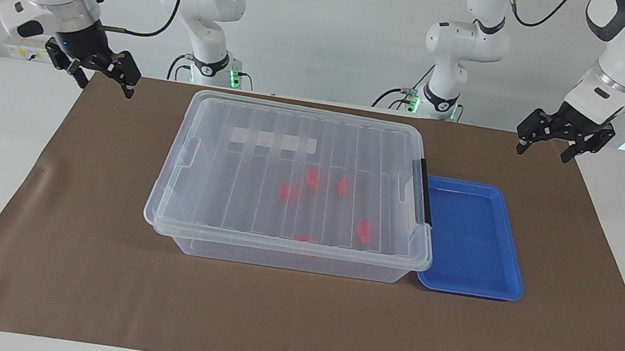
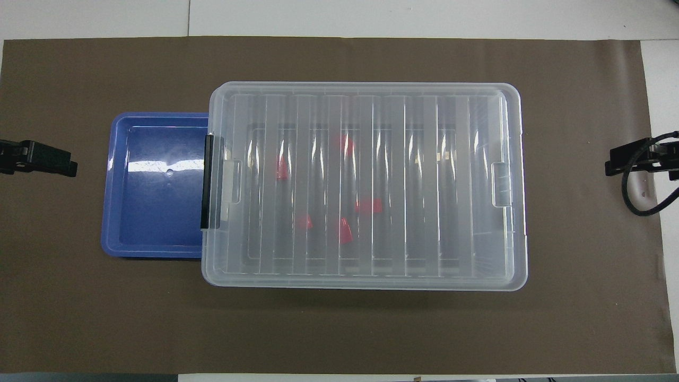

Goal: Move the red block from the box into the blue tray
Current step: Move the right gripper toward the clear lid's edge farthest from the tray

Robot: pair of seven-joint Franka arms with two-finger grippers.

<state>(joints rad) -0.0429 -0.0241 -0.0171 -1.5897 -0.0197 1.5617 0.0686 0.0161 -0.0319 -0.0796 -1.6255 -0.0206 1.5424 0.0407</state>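
Fingers of left gripper (image 1: pixel 562 143) and right gripper (image 1: pixel 95 69) spread wide, empty, parked at three and nine o'clock clear of the lidded box (image 1: pixel 296 179), red blocks (image 1: pixel 363 231) sealed inside, empty blue tray (image 1: pixel 473 240) touching its latch end.

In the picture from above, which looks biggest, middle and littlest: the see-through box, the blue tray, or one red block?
1. The box, biggest by far.
2. The blue tray, beside the box toward the left arm's end, its edge tucked under the lid.
3. A red block, tiny, inside the closed box.
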